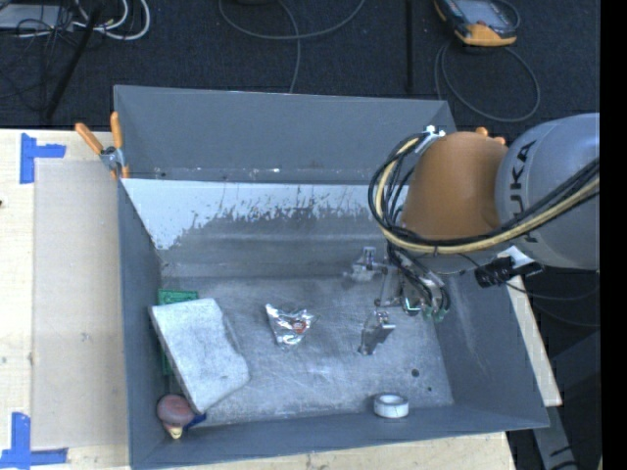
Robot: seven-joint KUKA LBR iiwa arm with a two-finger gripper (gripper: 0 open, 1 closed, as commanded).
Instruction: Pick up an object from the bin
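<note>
Counting through the bin [294, 135]: one crumpled scrap of silver foil [290, 324] in the middle. One pale grey rectangular pad [199, 352] on the left, and one flat green thing [177, 297] poking out behind it. One small white ring of tape [391, 405] by the front wall. One brownish round lump [175, 410] in the front-left corner, one blue bit [196, 420] touching it. Six loose things, no two alike.

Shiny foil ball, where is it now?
In the camera view, the foil lies on the bin floor, between the grey pad leftward and the gripper rightward.
</note>
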